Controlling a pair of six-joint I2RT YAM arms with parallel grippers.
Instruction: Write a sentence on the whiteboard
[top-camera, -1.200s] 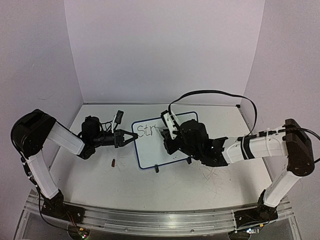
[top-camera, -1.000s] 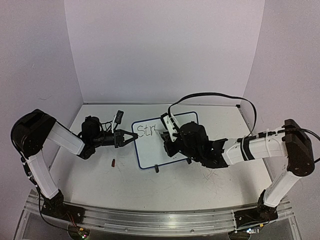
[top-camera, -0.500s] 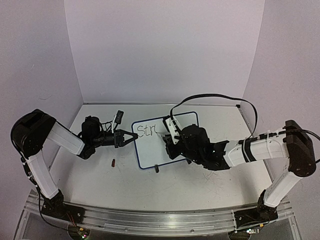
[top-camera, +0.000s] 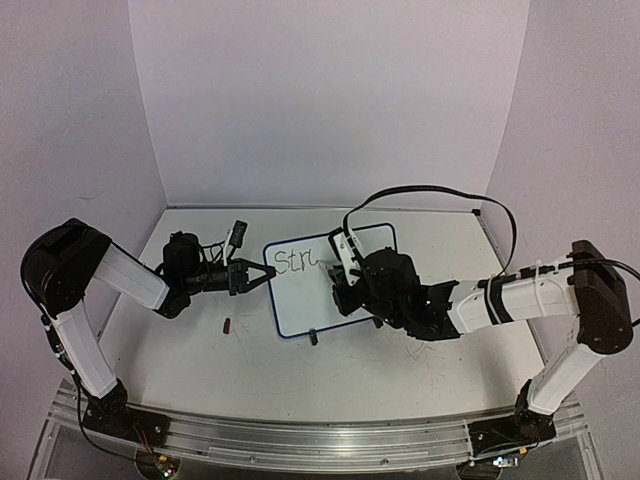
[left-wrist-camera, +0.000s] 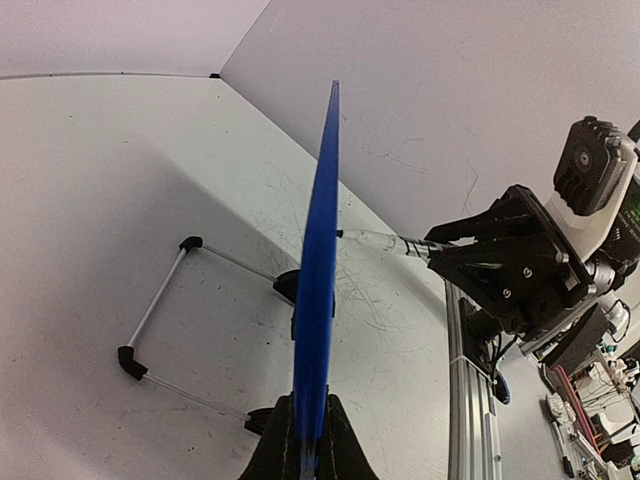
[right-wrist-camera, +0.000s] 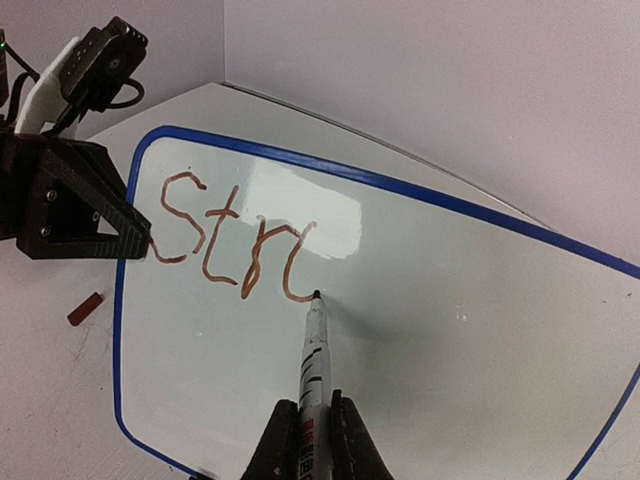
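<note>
The whiteboard (top-camera: 300, 295) with a blue rim stands tilted on two black clip feet mid-table; it also shows in the right wrist view (right-wrist-camera: 450, 330) and edge-on in the left wrist view (left-wrist-camera: 318, 270). My left gripper (top-camera: 268, 275) is shut on its left edge (left-wrist-camera: 308, 440). My right gripper (right-wrist-camera: 310, 440) is shut on a white marker (right-wrist-camera: 314, 360), whose tip touches the board at the end of an open curved stroke. The sentence (right-wrist-camera: 235, 245) reads "Str" plus that partial letter, in reddish-brown strokes. In the top view the right gripper (top-camera: 340, 285) covers the board's right half.
A small red marker cap (top-camera: 227, 324) lies on the table left of the board, also seen in the right wrist view (right-wrist-camera: 85, 308). A wire stand (left-wrist-camera: 160, 310) sits behind the board. Walls close the table's back and sides.
The right gripper has shifted slightly right along the board and the marker has drawn a new curved stroke after "Str". The left gripper and board have not moved.
</note>
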